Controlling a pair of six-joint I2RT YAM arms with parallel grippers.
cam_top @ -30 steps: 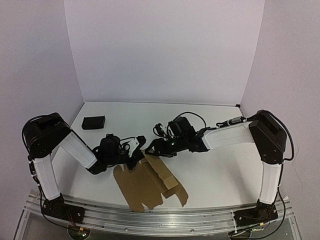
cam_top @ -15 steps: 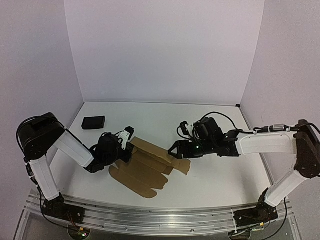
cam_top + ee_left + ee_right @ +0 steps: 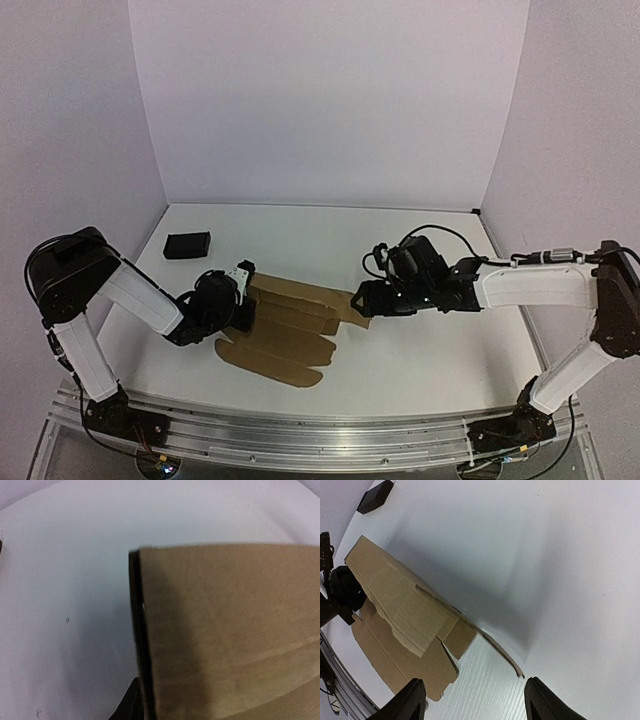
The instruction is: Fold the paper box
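Note:
The paper box is a flat brown die-cut cardboard sheet lying across the table's left-middle. My left gripper is at its far left corner and looks shut on that edge. In the left wrist view the cardboard fills the right side, with one dark finger along its edge. My right gripper is open at the sheet's right end. In the right wrist view both fingers stand wide apart just short of the sheet, whose thin raised flap edge points at the gap.
A small black rectangular block lies at the back left of the white table, also in the right wrist view. The metal rail runs along the near edge. White walls close the back and sides.
The sheet has swung from pointing at the near edge to lying across the table, lower and flatter. My left gripper moved left and back with it. My right gripper shifted right.

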